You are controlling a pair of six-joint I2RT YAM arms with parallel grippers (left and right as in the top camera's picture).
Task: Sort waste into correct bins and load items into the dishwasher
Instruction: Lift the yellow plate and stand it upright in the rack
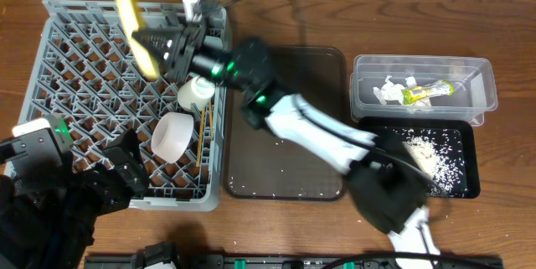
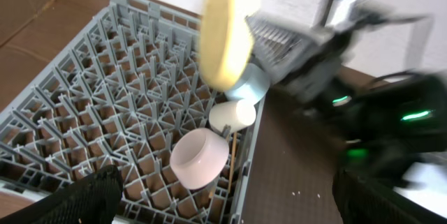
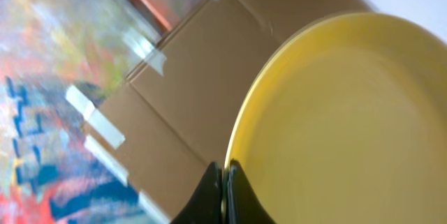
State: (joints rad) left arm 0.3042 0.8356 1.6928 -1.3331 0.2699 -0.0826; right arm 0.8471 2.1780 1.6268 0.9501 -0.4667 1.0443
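Overhead view, yellow plate (image 1: 134, 26): smeared by blur and held on edge over the far side of the dish rack (image 1: 84, 76). Its rim is pinched between the closed fingers of my right gripper (image 3: 223, 182). I cannot tell whether it touches the pegs. The right wrist view cuts off most of the plate.

The light blue bowl (image 2: 249, 84) sits half hidden behind the plate, along the rack's right edge. The white cup (image 2: 234, 114), white shallow bowl (image 2: 199, 158) and chopsticks (image 2: 232, 158) lie nearer along that edge.

My left gripper (image 1: 117, 173) hovers over the rack's near corner, fingers (image 2: 84, 199) spread wide, holding nothing.

My right arm crosses the brown tray (image 1: 285, 177) and covers a corner of the black tray (image 1: 469, 187), where the rice grains (image 1: 431, 156) lie. The clear tub (image 1: 484, 85) behind it holds the wrapper (image 1: 427, 93) and paper scraps (image 1: 389, 91).
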